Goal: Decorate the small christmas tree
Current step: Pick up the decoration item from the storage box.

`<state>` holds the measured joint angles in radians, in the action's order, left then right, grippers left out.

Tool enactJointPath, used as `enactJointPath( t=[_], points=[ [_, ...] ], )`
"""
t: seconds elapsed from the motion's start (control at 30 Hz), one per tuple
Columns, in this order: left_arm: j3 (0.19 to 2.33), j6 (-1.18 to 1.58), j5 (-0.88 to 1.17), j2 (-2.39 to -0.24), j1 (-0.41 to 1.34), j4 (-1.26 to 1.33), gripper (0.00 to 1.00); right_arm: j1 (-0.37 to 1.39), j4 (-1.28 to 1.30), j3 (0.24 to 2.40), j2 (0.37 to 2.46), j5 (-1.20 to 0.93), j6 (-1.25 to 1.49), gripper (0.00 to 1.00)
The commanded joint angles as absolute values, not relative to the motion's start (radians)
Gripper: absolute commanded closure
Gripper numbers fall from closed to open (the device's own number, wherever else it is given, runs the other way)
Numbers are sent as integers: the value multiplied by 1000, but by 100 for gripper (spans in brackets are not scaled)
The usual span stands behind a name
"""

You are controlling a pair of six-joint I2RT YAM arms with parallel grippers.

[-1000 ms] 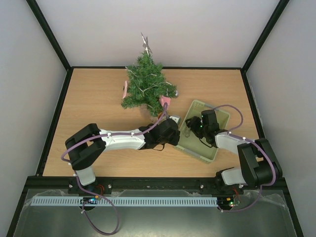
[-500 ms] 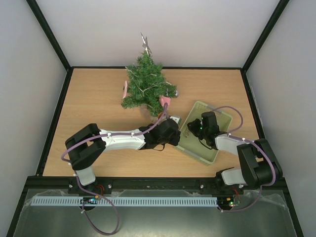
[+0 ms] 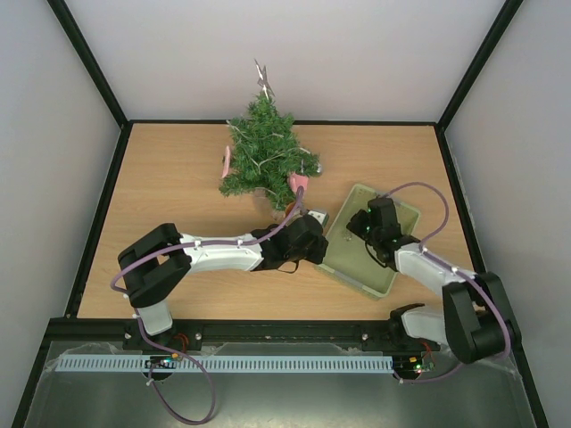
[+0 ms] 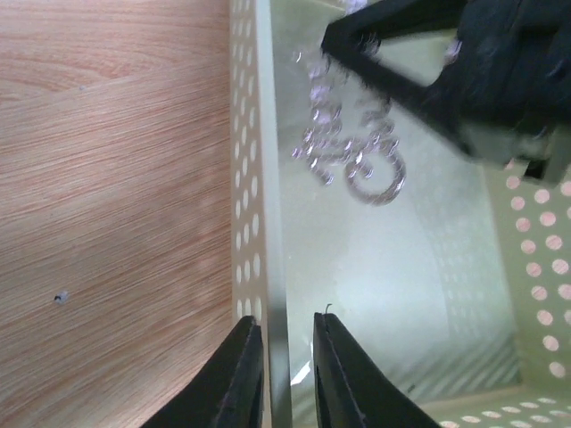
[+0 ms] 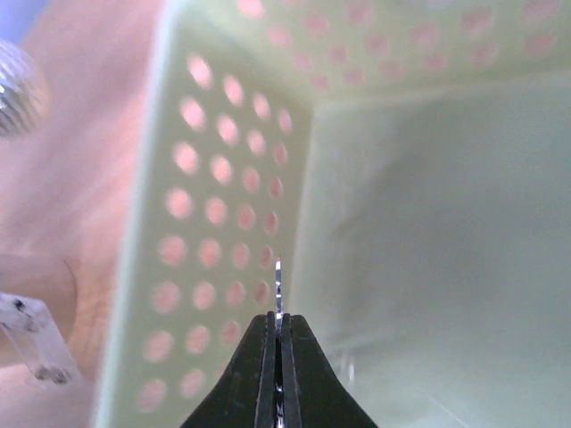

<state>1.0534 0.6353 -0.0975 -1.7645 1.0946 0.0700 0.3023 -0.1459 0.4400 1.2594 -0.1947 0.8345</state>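
The small christmas tree [image 3: 266, 153] stands at the back middle of the table, with a silver star on top, pink ornaments and a bead garland. To its right, a pale green perforated tray [image 3: 385, 276] lies on the table. My left gripper [image 3: 312, 218] straddles the tray's left wall [image 4: 275, 267]; its jaws are narrowly open, with a gap on the inner side. My right gripper [image 3: 360, 223] is inside the tray, shut on a silver glitter ornament [image 4: 352, 143]. In the right wrist view this ornament [image 5: 278, 283] shows edge-on as a thin sliver between the fingertips.
A silver ball [image 5: 12, 87] shows blurred beyond the tray's wall [image 5: 214, 223]. Bare wooden table [image 3: 169, 196] lies left of the tree and the left arm. Black frame posts and white walls close in the table.
The right gripper shut on the silver ornament and moved toward the tray's back end. The tray turned slightly. The left jaws eased apart a little around the tray wall.
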Motion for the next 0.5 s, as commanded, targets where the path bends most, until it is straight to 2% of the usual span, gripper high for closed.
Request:
enactJointPath(
  t=[0.0,0.2,0.47],
  points=[
    [1082,638,-68,-1744,1102,111,78,308,23,535,1150,-12,714,98],
    [1100,625,-57,-1674,1102,94,61,308,164,645,1056,38,639,98],
    [1056,638,-17,-1477,1091,91,53,308,158,735,830,-195,593,98]
  ],
)
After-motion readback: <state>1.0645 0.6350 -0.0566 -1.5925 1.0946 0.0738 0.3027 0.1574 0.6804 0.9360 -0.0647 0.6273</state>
